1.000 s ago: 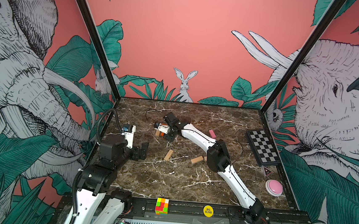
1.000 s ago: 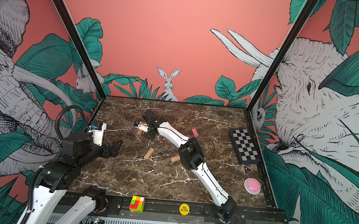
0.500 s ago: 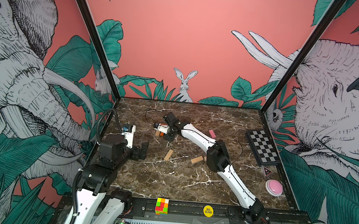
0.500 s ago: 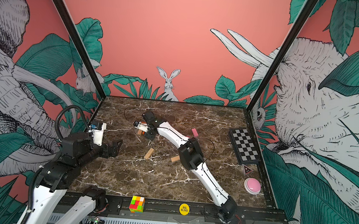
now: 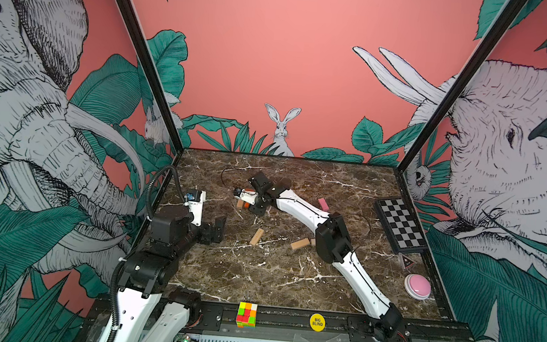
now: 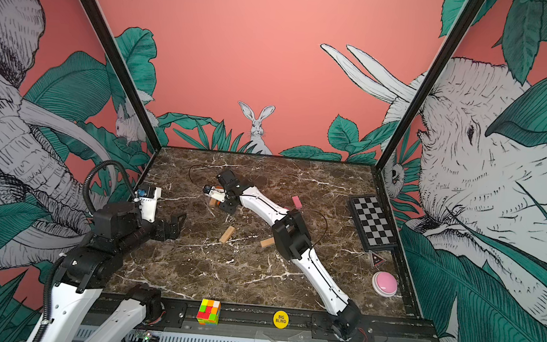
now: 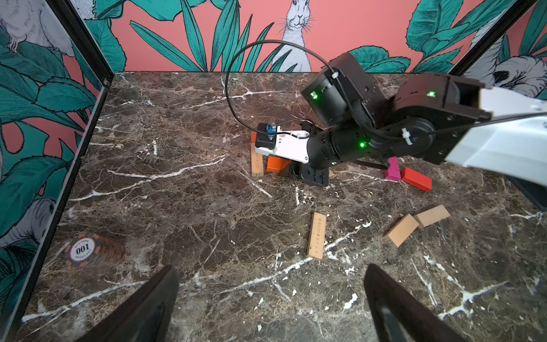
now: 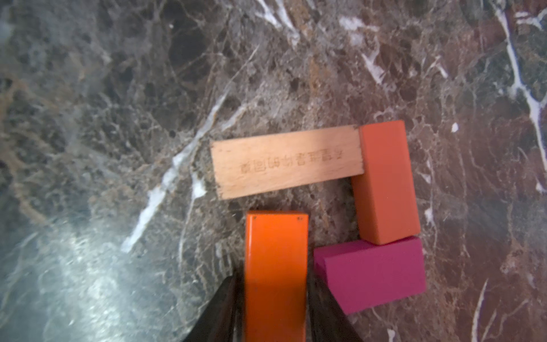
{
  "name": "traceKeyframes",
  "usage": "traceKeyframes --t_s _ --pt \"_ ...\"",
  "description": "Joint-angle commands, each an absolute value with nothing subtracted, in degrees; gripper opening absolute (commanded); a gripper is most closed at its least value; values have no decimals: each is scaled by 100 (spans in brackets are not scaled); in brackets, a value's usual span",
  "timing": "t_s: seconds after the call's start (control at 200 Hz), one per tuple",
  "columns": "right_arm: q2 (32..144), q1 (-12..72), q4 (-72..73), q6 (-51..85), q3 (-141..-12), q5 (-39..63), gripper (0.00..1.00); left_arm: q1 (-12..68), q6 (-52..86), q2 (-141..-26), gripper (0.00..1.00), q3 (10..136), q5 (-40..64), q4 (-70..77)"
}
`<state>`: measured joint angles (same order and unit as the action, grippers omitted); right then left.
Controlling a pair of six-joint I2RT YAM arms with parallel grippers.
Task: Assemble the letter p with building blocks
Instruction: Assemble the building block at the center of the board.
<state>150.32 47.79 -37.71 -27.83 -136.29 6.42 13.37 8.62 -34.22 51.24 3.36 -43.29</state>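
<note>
**Front rail, nearest you.** One multicoloured puzzle cube (image 5: 247, 314). One yellow disc (image 5: 317, 322) lettered BIG BLIND, apart from it along the rail.

**Near left.** Your left gripper (image 5: 216, 229) is held well above the marble table (image 5: 257, 277), jaws spread wide with nothing between them. In its wrist view the fingers (image 7: 148, 308) frame bare marble. A stack of poker chips (image 7: 81, 250) stands off by the side wall.

**Right edge.** One pink dome button (image 5: 418, 285). Beyond it, a checkerboard (image 5: 400, 223) lies flat.

**Mid-table, loose building blocks.**
- One lone tan brick (image 5: 256, 236), flat, apart from the rest.
- One tan pair (image 5: 300, 243) beside the right arm's elbow, the two touching end to end.

**Farther.** A red brick (image 7: 416, 179) and a magenta brick (image 7: 393, 169) touch each other, just on the near side of the right arm in the left wrist view.

**Far centre.**
- Your right gripper (image 8: 272, 277) points down at the table.
- Its jaws flank a bright orange brick (image 8: 276, 237), close on both long sides.
- You cannot tell whether they pinch the brick or merely stand beside it.
- The brick's free end stops just short of an engraved tan brick (image 8: 288, 164).
- That tan brick's end touches a duller orange brick (image 8: 384, 182), set crosswise to it.
- A second magenta brick (image 8: 373, 275) touches the dull one's other end and lies just beside the bright orange brick.
- Together the four make a rough loop.

**Farthest.** One pink brick (image 5: 323, 203), alone, behind the right arm.
</note>
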Motion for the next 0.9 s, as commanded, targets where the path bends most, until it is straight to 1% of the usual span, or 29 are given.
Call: traceKeyframes --t_s 0.0,0.37,0.485,0.555,0.635,0.665,0.765,0.78,0.82,0.84,0.875,0.895 --pt "14424 4852 -3367 -2631 -13137 732 42 1278 932 -3453 100 5043 395 -4183" --pt "13612 4860 -2921 -2429 -12412 353 48 1279 1141 -3689 100 4988 522 -4025" --pt "12982 4840 -2463 -2256 -11718 233 48 1283 1680 -3963 99 4916 367 -4093" --pt "12450 4787 -2072 -2026 -11112 159 54 1283 1906 -4059 100 4760 474 -3857" --pt "11784 4671 -1562 -1632 -10308 66 67 1277 2135 -4211 100 4581 731 -3580" --pt "11539 4617 -1390 -1496 -10011 101 69 1283 2187 -4369 100 4559 805 -3548" --pt "10859 4451 -1133 -1100 -9232 189 71 1291 2182 -5068 99 4642 1233 -3550" --pt "10769 4426 -1116 -1030 -9131 170 74 1295 2199 -5152 99 4641 1276 -3532" --pt "10536 4367 -1059 -845 -8861 166 75 1300 2253 -5406 99 4634 1417 -3427" --pt "10431 4342 -1040 -761 -8730 152 82 1304 2265 -5552 99 4632 1512 -3370" --pt "10236 4274 -991 -626 -8493 200 86 1319 2304 -5779 98 4627 1648 -3267" --pt "10104 4249 -962 -560 -8362 240 97 1323 2342 -5925 98 4633 1710 -3216"
